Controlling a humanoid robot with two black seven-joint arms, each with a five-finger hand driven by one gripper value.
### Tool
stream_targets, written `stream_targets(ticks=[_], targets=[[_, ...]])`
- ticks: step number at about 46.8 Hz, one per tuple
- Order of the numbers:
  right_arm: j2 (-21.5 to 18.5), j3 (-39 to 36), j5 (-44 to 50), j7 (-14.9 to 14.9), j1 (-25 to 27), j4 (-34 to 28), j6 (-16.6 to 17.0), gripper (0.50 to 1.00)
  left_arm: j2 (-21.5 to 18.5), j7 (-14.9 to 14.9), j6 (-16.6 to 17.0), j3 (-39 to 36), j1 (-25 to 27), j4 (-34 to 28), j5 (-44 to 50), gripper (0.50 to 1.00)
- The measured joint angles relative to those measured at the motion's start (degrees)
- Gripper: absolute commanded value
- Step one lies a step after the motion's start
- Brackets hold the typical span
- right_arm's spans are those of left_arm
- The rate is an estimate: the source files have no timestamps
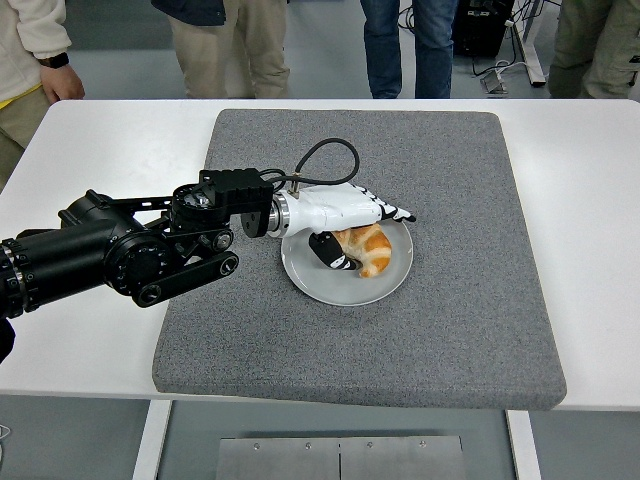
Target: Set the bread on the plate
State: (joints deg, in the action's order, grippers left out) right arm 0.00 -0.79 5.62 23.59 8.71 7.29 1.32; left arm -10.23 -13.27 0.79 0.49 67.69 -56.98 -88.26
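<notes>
Release step: bread (pixel 367 248) sits on plate (pixel 345 288), frame centre. Left hand (pixel 345 225) spread wide above it, holding nothing. Next we lift clear without nudging it.

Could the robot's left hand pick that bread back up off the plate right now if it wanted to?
Probably yes. The left hand sits right over the bread on the plate, fingers spread above it and thumb beside it. Nothing lies between them.
</notes>
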Motion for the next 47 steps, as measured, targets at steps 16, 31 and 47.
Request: stream_targets(ticks=[16, 31, 47], targets=[[0.0, 0.0, 0.0, 0.0, 0.0, 0.0, 0.0, 1.0, -2.2, 0.3, -0.3, 0.4, 4.6, -2.1, 6.3, 0.978], [0.0, 0.0, 0.0, 0.0, 0.0, 0.0, 0.0, 1.0, -4.0, 0.3, -0.2, 0.8, 13.1, -3.9, 19.4, 0.978], [0.0, 0.0, 0.0, 0.0, 0.0, 0.0, 0.0, 1.0, -3.7, 0.4, -0.1, 2.8, 16.3, 3.3, 39.2, 0.978]])
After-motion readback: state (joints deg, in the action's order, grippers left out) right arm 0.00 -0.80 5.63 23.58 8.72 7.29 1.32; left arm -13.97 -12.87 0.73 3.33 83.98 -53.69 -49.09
